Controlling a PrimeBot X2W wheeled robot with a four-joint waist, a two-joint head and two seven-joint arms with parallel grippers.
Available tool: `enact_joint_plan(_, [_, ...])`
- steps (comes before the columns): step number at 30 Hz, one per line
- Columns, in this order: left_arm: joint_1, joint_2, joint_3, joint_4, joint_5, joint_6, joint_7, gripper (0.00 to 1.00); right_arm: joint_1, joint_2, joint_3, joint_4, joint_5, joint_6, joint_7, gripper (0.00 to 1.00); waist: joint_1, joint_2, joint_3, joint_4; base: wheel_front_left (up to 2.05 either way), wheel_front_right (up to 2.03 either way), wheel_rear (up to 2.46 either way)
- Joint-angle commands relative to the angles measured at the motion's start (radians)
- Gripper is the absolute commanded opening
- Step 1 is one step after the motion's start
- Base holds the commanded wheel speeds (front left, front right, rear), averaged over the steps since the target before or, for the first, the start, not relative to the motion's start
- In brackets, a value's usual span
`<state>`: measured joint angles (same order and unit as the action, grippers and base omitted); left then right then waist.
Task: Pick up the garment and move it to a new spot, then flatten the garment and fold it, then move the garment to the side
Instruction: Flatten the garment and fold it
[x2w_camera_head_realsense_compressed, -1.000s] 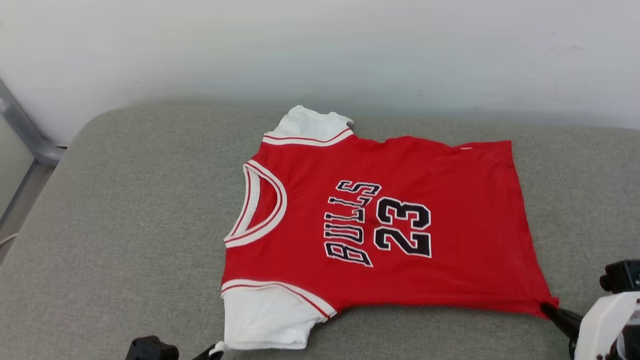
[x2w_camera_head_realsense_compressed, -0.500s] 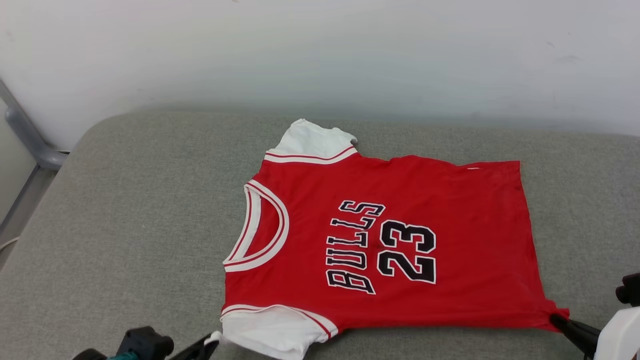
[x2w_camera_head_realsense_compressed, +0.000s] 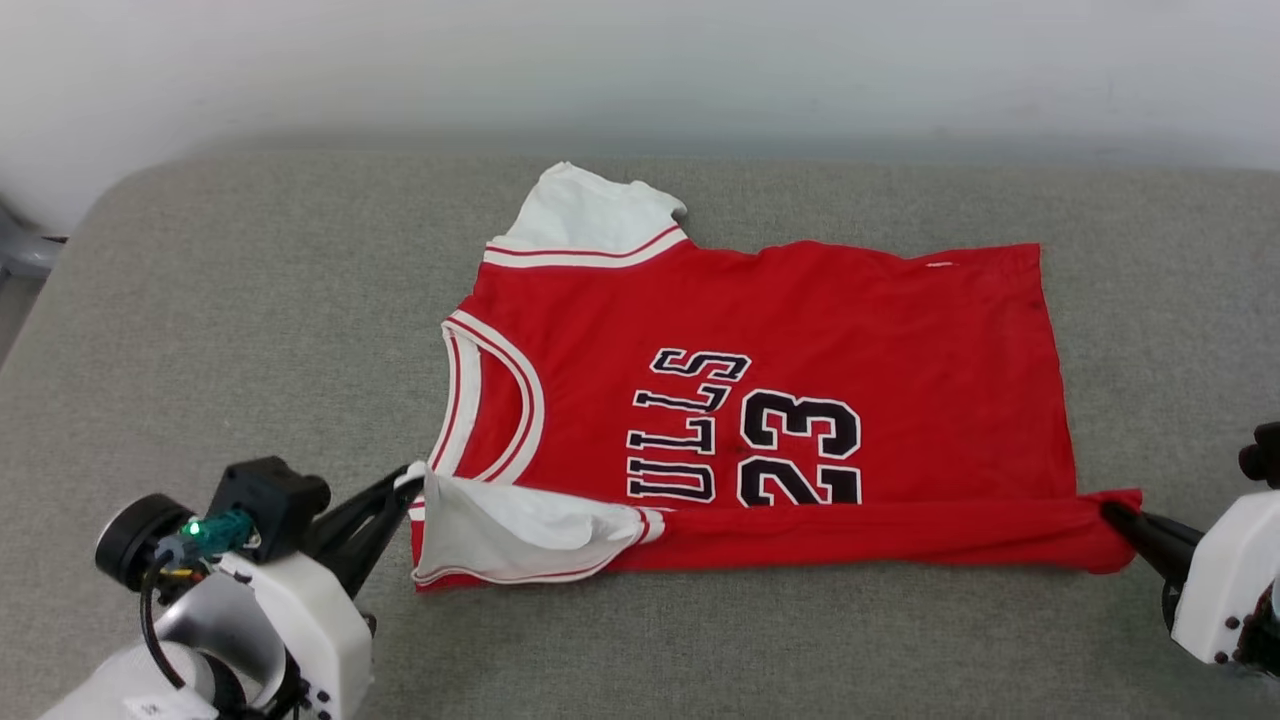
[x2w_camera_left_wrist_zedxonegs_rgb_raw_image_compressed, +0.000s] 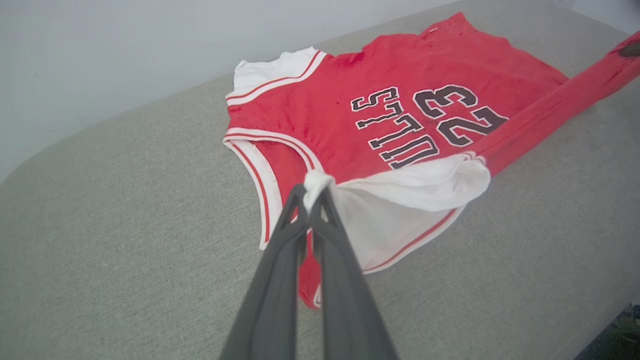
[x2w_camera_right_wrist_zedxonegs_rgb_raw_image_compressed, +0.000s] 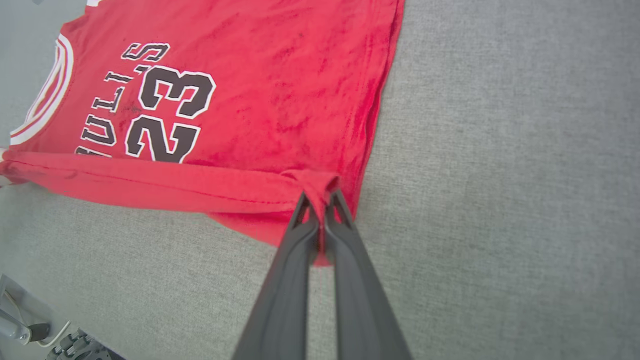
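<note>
You have a grey cushion (x2w_camera_head_realsense_compressed: 200, 330) backed by a white wall (x2w_camera_head_realsense_compressed: 640, 60), and a grey pipe (x2w_camera_head_realsense_compressed: 25, 262) beside its left corner

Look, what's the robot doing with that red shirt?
It is folding the garment on a grey cushion. The left gripper is shut on the near white sleeve, and the right gripper is shut on the near hem corner. Between them the near edge is lifted and turned over onto the front, hiding the start of the BULLS lettering.
</note>
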<state>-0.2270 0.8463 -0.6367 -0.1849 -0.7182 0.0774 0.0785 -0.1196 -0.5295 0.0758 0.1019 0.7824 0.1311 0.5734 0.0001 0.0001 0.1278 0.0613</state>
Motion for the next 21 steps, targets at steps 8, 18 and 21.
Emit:
enact_joint_plan(8, [-0.174,-0.042,0.011,0.142,0.019,-0.06,0.022,0.0,-0.123,0.046,0.028,0.051,-0.071,-0.001,0.027,0.0,-0.0001,-0.0001,0.101,-0.028,0.0,0.0,0.0])
enact_joint_plan(18, [-0.288,-0.092,-0.035,0.302,0.044,-0.129,0.056,0.0,-0.217,0.061,0.077,0.127,-0.109,-0.001,0.005,0.0,-0.0001,-0.0001,0.151,-0.037,0.0,0.0,0.0])
enact_joint_plan(21, [-0.308,-0.109,-0.052,0.349,0.056,-0.14,0.049,0.0,-0.238,0.061,0.094,0.151,-0.113,-0.001,-0.004,0.0,-0.0001,-0.0001,0.161,-0.037,0.0,0.0,0.0])
